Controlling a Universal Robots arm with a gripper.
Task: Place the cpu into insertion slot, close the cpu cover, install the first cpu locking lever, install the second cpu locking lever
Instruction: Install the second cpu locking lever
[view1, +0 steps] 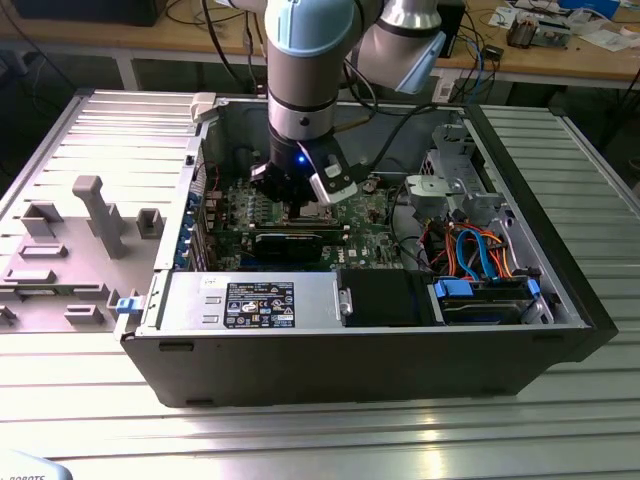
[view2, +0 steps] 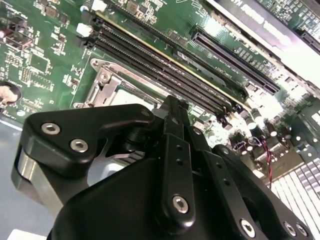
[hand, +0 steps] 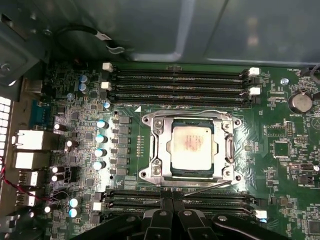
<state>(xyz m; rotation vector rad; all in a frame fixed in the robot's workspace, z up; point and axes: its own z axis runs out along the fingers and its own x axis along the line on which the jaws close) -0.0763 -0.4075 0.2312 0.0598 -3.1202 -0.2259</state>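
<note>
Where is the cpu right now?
In the first wrist view the cpu sits in the insertion slot, framed by the cpu cover, between two banks of memory slots.

In the second wrist view my own gripper (view2: 172, 107) body is blocking most of the insertion slot (view2: 107, 87); just one corner of its metal frame is showing. The cpu (hand: 192, 146) is lying under that bulk there. In the first wrist view my closed fingertips are showing at the bottom, over the lower memory slots. In the exterior view my arm (view1: 300, 90) is covering the socket area, and the motherboard (view1: 360, 225) parts are too small to tell.
</note>
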